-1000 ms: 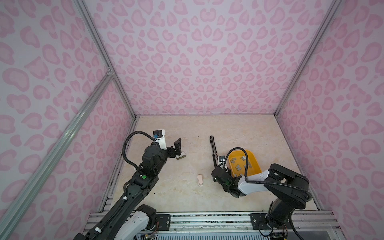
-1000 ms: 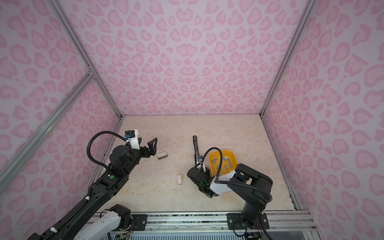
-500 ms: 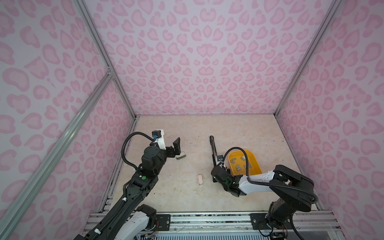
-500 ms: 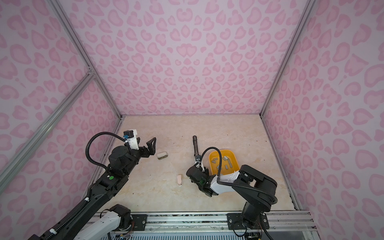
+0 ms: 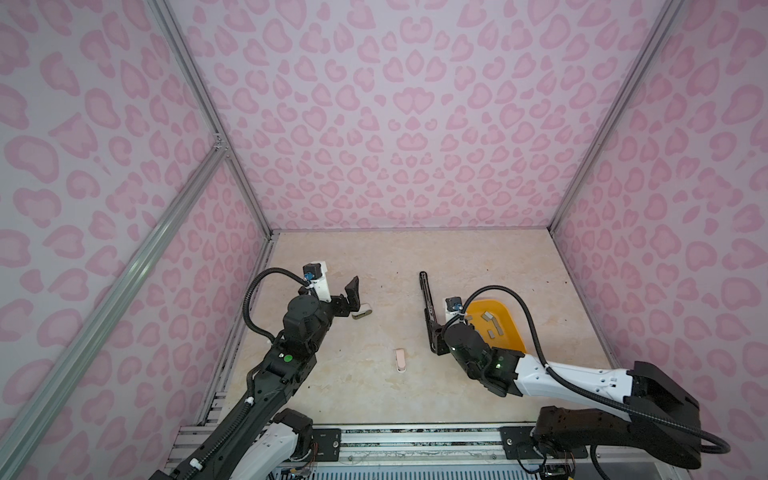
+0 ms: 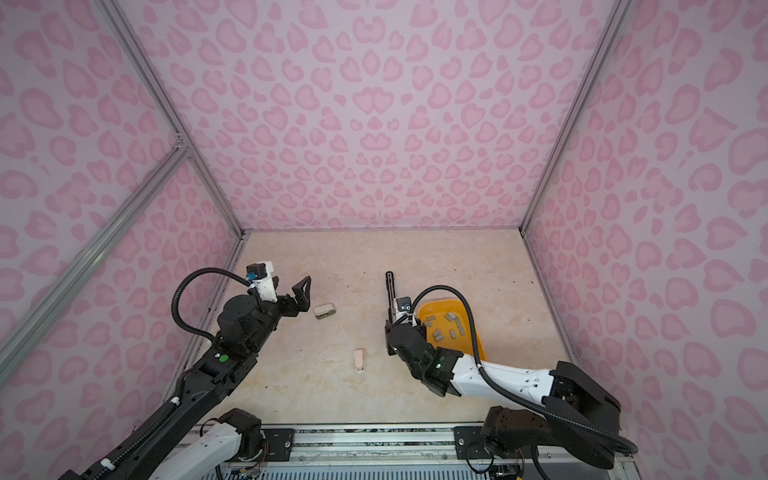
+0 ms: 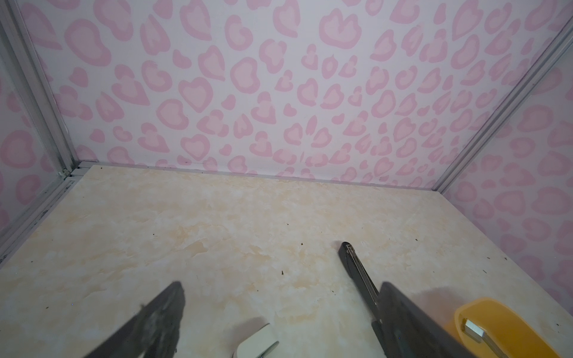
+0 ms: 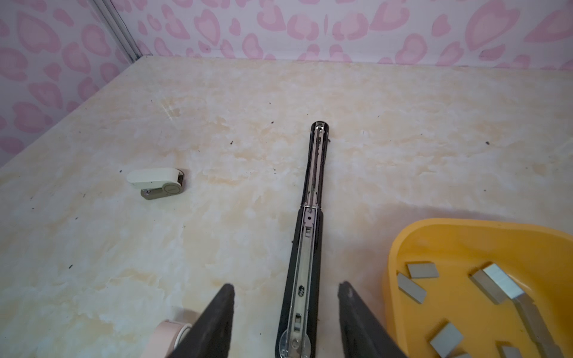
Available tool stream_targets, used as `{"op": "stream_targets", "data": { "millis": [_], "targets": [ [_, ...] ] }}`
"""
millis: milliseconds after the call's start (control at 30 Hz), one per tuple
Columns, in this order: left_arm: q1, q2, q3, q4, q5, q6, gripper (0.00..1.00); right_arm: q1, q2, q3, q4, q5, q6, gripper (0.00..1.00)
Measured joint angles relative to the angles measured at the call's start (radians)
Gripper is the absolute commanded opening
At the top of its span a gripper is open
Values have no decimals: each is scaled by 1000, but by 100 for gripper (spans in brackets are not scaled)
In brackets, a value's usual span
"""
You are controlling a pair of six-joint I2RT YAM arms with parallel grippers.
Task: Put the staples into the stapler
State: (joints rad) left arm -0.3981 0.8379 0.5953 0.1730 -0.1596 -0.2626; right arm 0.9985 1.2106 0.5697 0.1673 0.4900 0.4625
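In both top views the beige desk (image 5: 478,257) is walled on three sides by pink-patterned panels, and only its far strip lies bare. The left arm reaches in from the near left corner. The left pincer (image 5: 355,294) is spread wide, just beside a small white stapler (image 5: 362,312). The right arm bends in low from the near right, with the right pincer (image 6: 390,347) at the near end of the long black stapler (image 6: 390,291), which lies opened flat near the desk's middle. Just right of it, a yellow tray (image 6: 438,308) holds the staples (image 6: 446,326). A small pink stapler (image 5: 401,359) lies alone nearer the front edge.

In the left wrist view the fingers (image 7: 164,310) gape with desk, the white stapler and part of the black one between them. One finger partly hides the black stapler.

In the right wrist view the pincer is released. Its fingers (image 8: 223,310) stand on either side of the black stapler's near end, with desk showing in both gaps. The tray crowds one finger, the pink stapler the other.
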Motion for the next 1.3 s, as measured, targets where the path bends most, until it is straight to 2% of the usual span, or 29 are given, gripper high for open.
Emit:
{"op": "stream_targets", "data": {
  "millis": [200,300,467,633,733,867,967,1067,1300],
  "targets": [
    [0,4,17,-15,27,-8,98,-79,-161,-95,11,3,-26,65],
    [0,14,77,-65,103,-30,98,-147,-210,-119,8,-26,3,65],
    [-1,5,132,-141,264,-110,98,-169,-262,-129,-2,-89,40,65],
    [-1,78,394,-335,420,-125,98,-190,-312,-135,-11,-102,59,64],
    [-2,101,495,-443,498,-56,97,-219,-330,-147,-30,-112,77,64],
    [-1,82,508,-524,542,100,94,-242,-334,-159,-43,-124,98,63],
    [-3,72,494,-549,603,253,76,-253,-320,-159,-42,-128,106,63],
    [-9,73,463,-546,665,483,70,-264,-296,-158,-43,-132,121,62],
    [-26,169,439,-590,663,982,70,-305,-286,-148,-66,-140,129,62]
  ]
}}
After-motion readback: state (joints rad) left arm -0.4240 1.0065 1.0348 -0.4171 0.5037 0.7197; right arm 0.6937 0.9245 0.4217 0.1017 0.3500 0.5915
